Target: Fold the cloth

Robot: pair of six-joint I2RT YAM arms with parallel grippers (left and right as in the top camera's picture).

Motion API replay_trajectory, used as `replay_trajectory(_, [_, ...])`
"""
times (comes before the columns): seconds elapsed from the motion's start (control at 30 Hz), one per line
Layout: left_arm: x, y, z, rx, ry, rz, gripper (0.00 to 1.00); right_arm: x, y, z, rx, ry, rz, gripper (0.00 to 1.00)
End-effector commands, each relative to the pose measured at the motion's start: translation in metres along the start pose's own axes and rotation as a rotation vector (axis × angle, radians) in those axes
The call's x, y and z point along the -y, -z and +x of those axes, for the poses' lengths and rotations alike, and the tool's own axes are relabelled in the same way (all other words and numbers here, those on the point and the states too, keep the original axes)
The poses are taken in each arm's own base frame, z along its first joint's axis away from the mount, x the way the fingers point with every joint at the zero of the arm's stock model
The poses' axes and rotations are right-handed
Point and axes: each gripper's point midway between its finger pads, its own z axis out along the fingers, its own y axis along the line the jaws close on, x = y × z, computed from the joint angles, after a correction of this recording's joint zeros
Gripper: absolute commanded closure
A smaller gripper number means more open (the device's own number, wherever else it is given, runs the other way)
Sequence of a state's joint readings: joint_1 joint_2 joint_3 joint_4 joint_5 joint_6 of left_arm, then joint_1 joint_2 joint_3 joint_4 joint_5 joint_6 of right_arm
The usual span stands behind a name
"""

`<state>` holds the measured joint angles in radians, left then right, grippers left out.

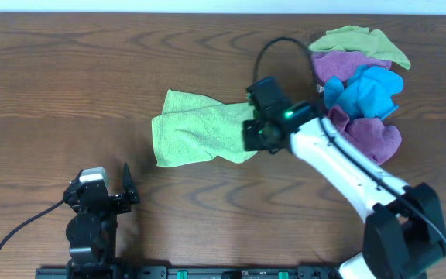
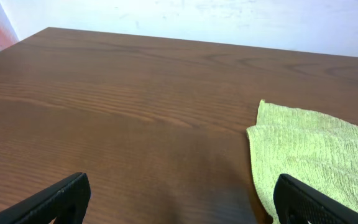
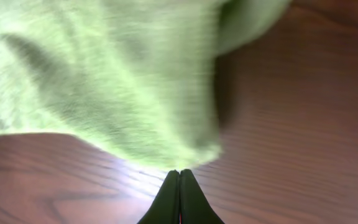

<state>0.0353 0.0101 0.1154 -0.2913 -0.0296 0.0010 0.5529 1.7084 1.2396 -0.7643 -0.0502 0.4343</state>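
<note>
The cloth (image 1: pixel 200 128) is light lime-green and lies rumpled, partly doubled over, on the wooden table (image 1: pixel 68 85) near the middle. My right gripper (image 1: pixel 252 136) is at its right edge. In the right wrist view the cloth (image 3: pixel 123 81) rises from the fingertips, and the right gripper (image 3: pixel 180 171) is shut, pinching its edge. My left gripper (image 1: pixel 103 186) rests near the front left, well short of the cloth. In the left wrist view the left gripper (image 2: pixel 182 186) stands open over bare wood, and the cloth (image 2: pixel 316 155) lies by its right finger.
A heap of other cloths sits at the back right: a lime-green one (image 1: pixel 358 39), a purple one (image 1: pixel 343 66), a bright blue one (image 1: pixel 366 89) and another purple one (image 1: pixel 370 132). A black cable (image 1: pixel 273 46) loops above the right arm.
</note>
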Motion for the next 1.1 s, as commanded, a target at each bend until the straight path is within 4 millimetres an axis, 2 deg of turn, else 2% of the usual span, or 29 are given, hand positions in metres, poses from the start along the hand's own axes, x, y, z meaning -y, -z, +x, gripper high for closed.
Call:
replay_trajectory(0.0, [0.001,-0.003,0.012,-0.028,-0.014,0.006,0.05,0.002,-0.015,0.011,-0.028,0.057,0.049,0.98])
replay_trajectory(0.3, [0.001,-0.003,0.012,-0.028,-0.014,0.006,0.04,0.004,-0.059,0.029,-0.126,0.067,0.07,0.98])
replay_trajectory(0.43, [0.001,-0.003,0.012,-0.028,-0.014,0.006,0.05,-0.004,-0.077,0.028,-0.132,0.064,0.028,0.99])
replay_trajectory(0.53, [0.001,-0.003,0.012,-0.029,-0.014,0.006,0.05,-0.009,-0.084,0.018,-0.093,0.066,0.005,0.98])
replay_trajectory(0.7, [0.001,-0.003,0.012,-0.028,-0.014,0.006,0.04,-0.017,-0.085,-0.006,-0.001,0.064,-0.035,0.98])
replay_trajectory(0.83, [0.001,-0.003,0.012,-0.028,-0.014,0.006,0.05,-0.016,-0.087,-0.005,-0.006,0.06,-0.032,0.99])
replay_trajectory(0.93, [0.001,-0.003,0.012,-0.028,-0.014,0.005,0.05,-0.017,-0.077,-0.003,-0.015,0.048,-0.036,0.99])
replay_trajectory(1.07, [0.001,-0.003,0.012,-0.028,-0.014,0.006,0.05,-0.016,-0.046,-0.005,0.01,0.05,-0.031,0.99])
